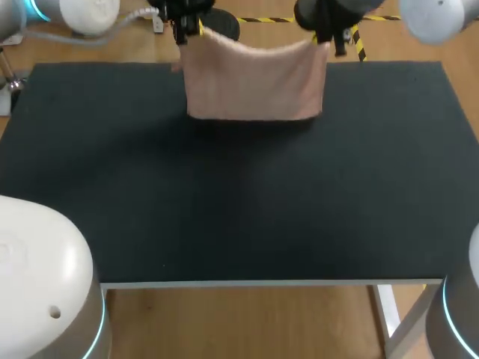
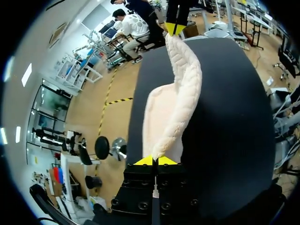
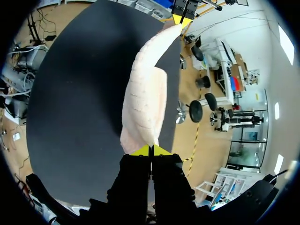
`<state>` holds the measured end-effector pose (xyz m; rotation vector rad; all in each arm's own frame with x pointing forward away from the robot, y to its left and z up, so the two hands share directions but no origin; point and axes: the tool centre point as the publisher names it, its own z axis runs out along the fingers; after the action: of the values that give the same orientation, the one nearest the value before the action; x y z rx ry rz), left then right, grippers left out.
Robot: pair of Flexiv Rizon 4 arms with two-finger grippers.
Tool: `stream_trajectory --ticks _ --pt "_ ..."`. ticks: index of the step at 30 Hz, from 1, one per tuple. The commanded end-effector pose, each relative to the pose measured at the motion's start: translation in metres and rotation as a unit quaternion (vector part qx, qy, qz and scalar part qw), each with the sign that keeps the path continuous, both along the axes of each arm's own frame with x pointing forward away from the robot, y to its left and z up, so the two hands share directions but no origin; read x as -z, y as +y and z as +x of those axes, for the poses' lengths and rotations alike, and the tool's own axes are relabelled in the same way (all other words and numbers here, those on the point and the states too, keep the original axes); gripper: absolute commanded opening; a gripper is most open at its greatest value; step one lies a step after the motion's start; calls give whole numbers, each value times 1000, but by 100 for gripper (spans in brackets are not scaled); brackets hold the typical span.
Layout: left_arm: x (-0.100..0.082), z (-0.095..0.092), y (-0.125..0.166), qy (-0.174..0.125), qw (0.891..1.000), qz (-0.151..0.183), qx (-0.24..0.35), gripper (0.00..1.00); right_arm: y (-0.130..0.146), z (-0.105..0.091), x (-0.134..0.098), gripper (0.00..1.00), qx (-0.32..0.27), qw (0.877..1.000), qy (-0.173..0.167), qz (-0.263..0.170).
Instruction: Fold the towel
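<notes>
left end effector (image 2: 155, 161): pinching towel (image 1: 254, 78), 10 o'clock corner
right end effector (image 3: 151, 150): pinching towel, 2 o'clock corner

The towel (image 1: 254, 78) is soft, fluffy cloth with a ribbed pile; the table (image 1: 224, 202) top is matt black, faintly textured; the left arm's casing (image 1: 41, 254) looks smooth, glossy white plastic

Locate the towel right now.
Head view: the towel hangs over the far middle of the table, stretched between the left pincer and the right pincer, each shut on an upper corner.
</notes>
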<state>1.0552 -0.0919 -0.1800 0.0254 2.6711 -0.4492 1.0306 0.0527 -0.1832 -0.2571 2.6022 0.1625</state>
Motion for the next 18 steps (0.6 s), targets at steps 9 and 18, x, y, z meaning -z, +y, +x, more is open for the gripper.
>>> stream_trajectory --ticks 9,18 --pt "77 -6 -3 98 995 -16 -13 0 -4 -7 72 0 19 997 72 -21" --pt "135 11 -7 181 983 -12 -14 0 -7 6 128 0 39 990 135 -31"
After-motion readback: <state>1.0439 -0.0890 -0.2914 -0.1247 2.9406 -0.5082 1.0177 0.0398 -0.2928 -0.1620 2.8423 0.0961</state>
